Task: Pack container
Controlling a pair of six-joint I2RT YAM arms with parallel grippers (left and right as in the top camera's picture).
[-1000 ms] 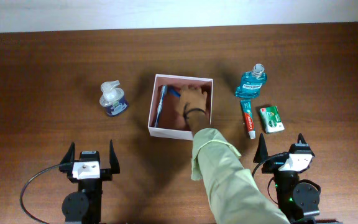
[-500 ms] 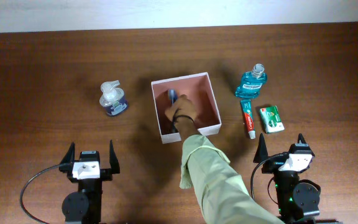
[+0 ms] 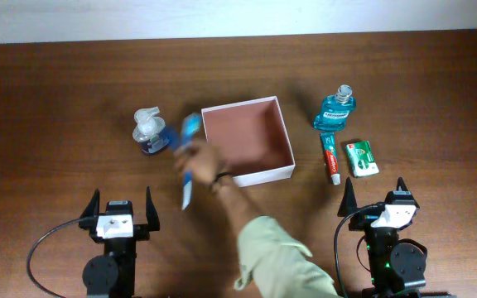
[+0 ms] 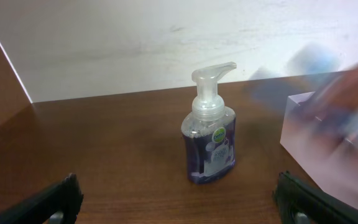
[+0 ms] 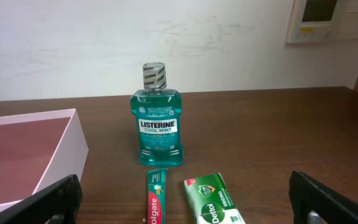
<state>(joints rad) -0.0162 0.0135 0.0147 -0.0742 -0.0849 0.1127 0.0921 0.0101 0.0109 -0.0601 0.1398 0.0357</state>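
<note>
The container (image 3: 287,141) is a square white box with a reddish-brown inside and nothing in it; it also shows in the right wrist view (image 5: 55,155) and, blurred, in the left wrist view (image 4: 303,134). A person's hand (image 3: 204,161) holds a blue and white toothbrush (image 3: 189,157) just left of the box. My left gripper (image 3: 122,211) is open and empty near the table's front edge, facing a purple soap pump bottle (image 4: 210,140). My right gripper (image 3: 381,207) is open and empty, facing the mouthwash bottle (image 5: 157,118).
The soap bottle (image 3: 150,132) stands left of the box. The teal mouthwash bottle (image 3: 335,109), a toothpaste tube (image 3: 331,159) and a green soap packet (image 3: 361,158) sit right of the box. The person's green sleeve (image 3: 280,265) crosses the table's front between the arms.
The hand lifted the toothbrush out of the box and carried it left. The box was turned and shifted slightly. Neither arm moved.
</note>
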